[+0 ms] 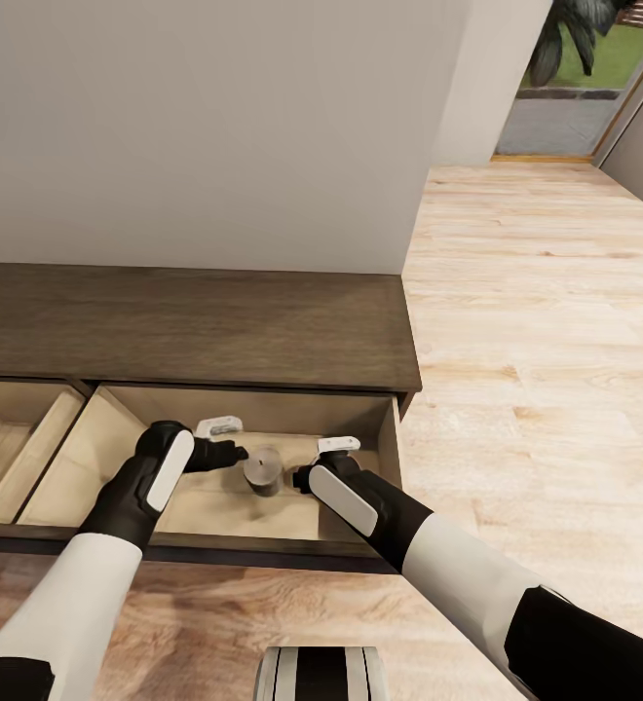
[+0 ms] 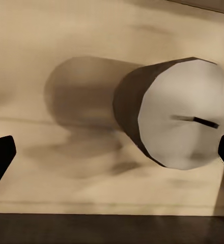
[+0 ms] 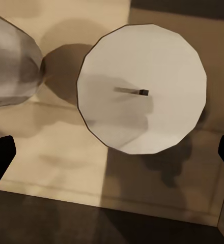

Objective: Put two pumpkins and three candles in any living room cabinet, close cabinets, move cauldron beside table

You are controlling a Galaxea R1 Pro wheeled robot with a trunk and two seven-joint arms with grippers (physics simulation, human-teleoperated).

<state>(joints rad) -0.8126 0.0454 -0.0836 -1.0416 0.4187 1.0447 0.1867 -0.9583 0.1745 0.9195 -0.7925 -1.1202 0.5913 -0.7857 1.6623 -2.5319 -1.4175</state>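
Note:
The dark brown cabinet (image 1: 185, 326) has both drawers pulled out. In the right drawer (image 1: 117, 438) stand two stubby grey candles (image 1: 263, 470), and both grippers reach in from either side of them. My left gripper (image 1: 234, 454) is open just left of one candle, whose pale top and wick (image 2: 180, 117) show between the black fingertips (image 2: 0, 157). My right gripper (image 1: 300, 478) is open just right of it. The right wrist view looks down on a candle top (image 3: 142, 89), with a second candle beside it.
The left drawer (image 1: 10, 448) also stands open with light wood inside. A white wall rises behind the cabinet. Light wooden floor (image 1: 546, 341) stretches to the right toward an open doorway (image 1: 575, 88). The robot's base (image 1: 320, 674) is close to the drawer front.

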